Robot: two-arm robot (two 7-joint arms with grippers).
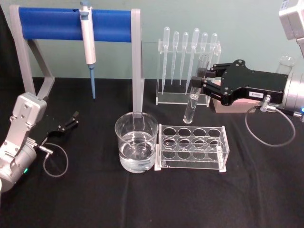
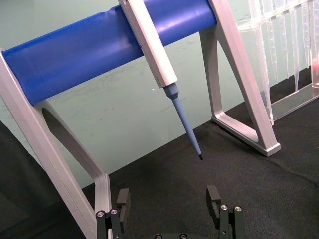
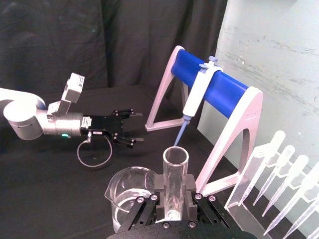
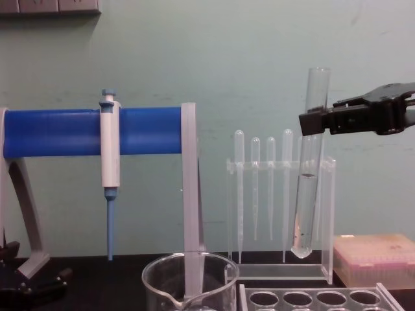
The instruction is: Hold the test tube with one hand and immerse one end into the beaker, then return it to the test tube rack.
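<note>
- Clutter first: a clear pipette rack [image 1: 161,71] with a row of bulb-topped pipettes [image 1: 175,50] stands right behind the action. A white-and-blue pipettor [image 1: 88,42] hangs off the blue bar stand [image 1: 47,23] at the back left.
- The beaker [image 1: 124,142] with some clear liquid sits on the black surface [image 1: 95,199]. It's just left of the multi-hole tube rack [image 1: 223,147], and the two look like they're touching or nearly so.
- The right tool [image 1: 202,78] comes in from the right, clamped on the upper part of the test tube [image 1: 191,102].
- The tube is up in the air, tipped a little off vertical, open rim up and round end down. It's between the pipette rack and the tube rack, off to the right of the beaker and not in either one.
- The left tool [image 1: 73,118] is parked low over the surface at far left, fingers spread wide, holding nothing.
- Chest view gives the side-on look: the tube's [image 4: 306,194] round bottom hangs above the tube rack [image 4: 311,298], about level with the beaker rim [image 4: 188,262]. A pink box [image 4: 376,259] shows at the right.
- Right wrist view looks straight down the tube's open mouth [image 3: 175,159], with the beaker [image 3: 117,191] below it and the left tool [image 3: 133,128] farther off.
- Left wrist view has its own fingers [image 2: 214,196] wide apart, under the pipettor tip [image 2: 192,137].
- The tube itself is plain clear glass. There's a faint line across it partway down, but I can't tell if that's liquid.
</note>
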